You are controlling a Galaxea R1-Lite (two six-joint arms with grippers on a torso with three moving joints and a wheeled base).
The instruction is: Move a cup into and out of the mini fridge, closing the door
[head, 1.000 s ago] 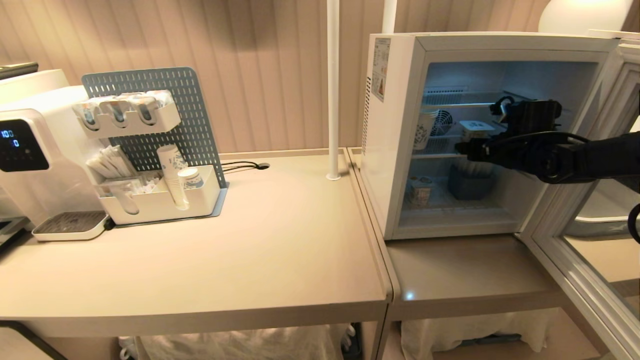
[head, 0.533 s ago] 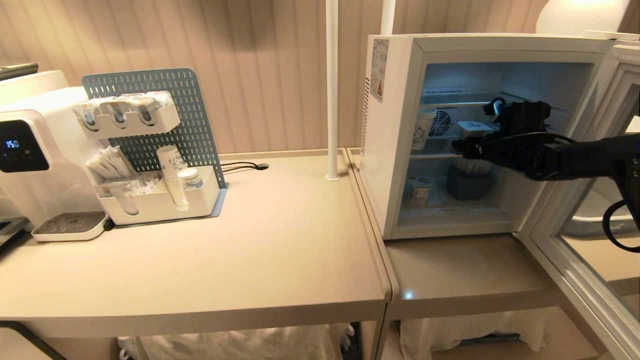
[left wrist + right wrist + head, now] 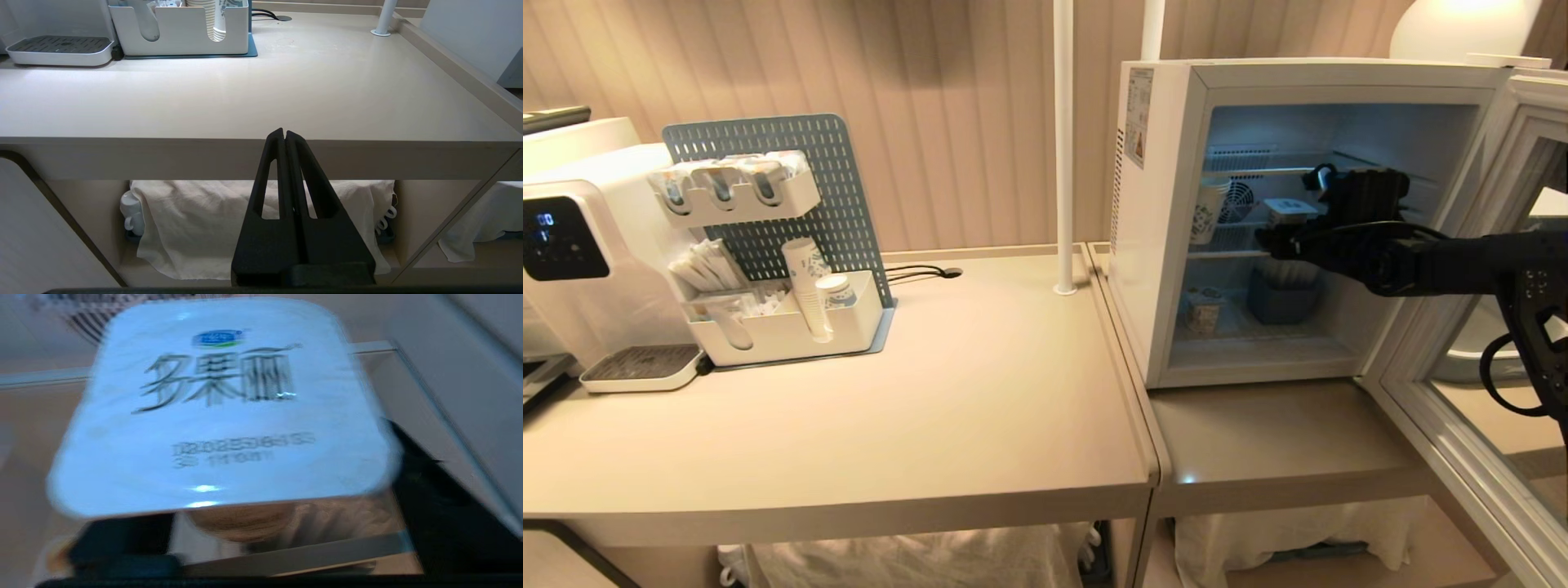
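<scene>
currently | right gripper (image 3: 1278,238): inside mini fridge (image 3: 1160,245), fingers spread either side of cup (image 3: 1288,212), grip unclear | left gripper (image 3: 284,136): closed, empty, parked | door (image 3: 1486,327): open

White cup (image 3: 1289,214) sits on the open mini fridge's (image 3: 1168,245) middle shelf.

Matte black right arm (image 3: 1462,265), looped black cable (image 3: 1507,371), slotted black wedge-shaped jaws

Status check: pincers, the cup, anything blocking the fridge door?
Right pincer inside the mini fridge, straddling the cup, grip unconfirmed. Left pincer shut, parked at table edge. Door wide open, right arm across opening.
</scene>
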